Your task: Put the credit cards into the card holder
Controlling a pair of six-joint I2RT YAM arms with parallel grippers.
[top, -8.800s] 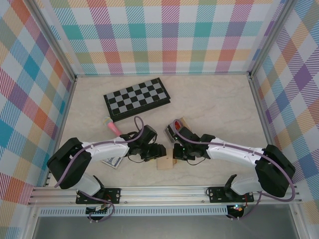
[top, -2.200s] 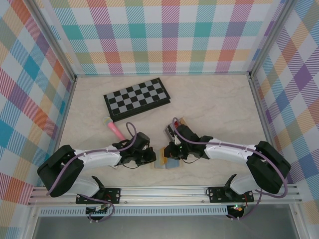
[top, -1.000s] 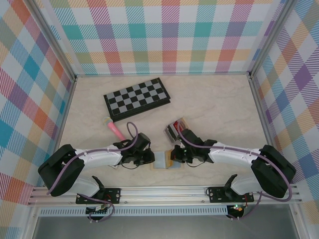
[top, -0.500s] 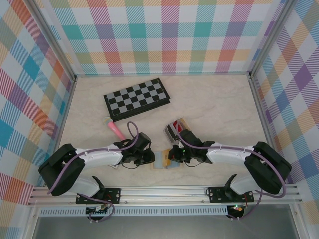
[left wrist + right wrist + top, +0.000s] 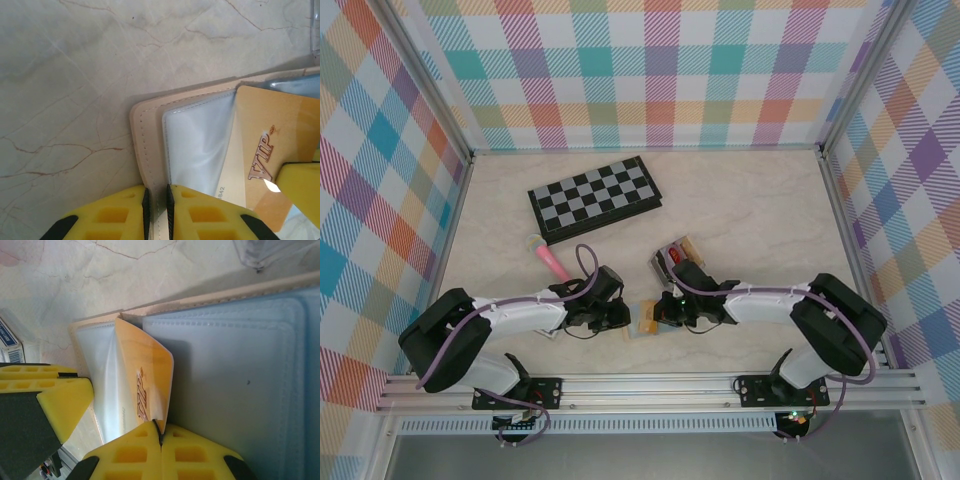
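Note:
The tan wallet (image 5: 638,327) lies open at the near middle of the table, and my left gripper (image 5: 620,318) is shut on its stitched edge (image 5: 147,130). My right gripper (image 5: 160,427) is shut on a corner of the gold-orange credit card (image 5: 145,365), printed VIP (image 5: 270,130). The card stands tilted, half in the wallet's clear pocket (image 5: 195,145). In the top view my right gripper (image 5: 662,314) sits just right of the left one. The clear-grey card holder (image 5: 672,258) stands behind the wallet with a red card in it. Its edge (image 5: 265,252) shows in the right wrist view.
A folded chessboard (image 5: 594,197) lies at the back left. A pink object (image 5: 548,258) rests behind the left arm. The blue playing-card pack (image 5: 9,335) sits near the left arm. Aluminium rails (image 5: 650,385) run along the table's near edge.
My right gripper has shifted slightly left over the wallet, with the gold-orange card in it. The left gripper has taken hold of the wallet.

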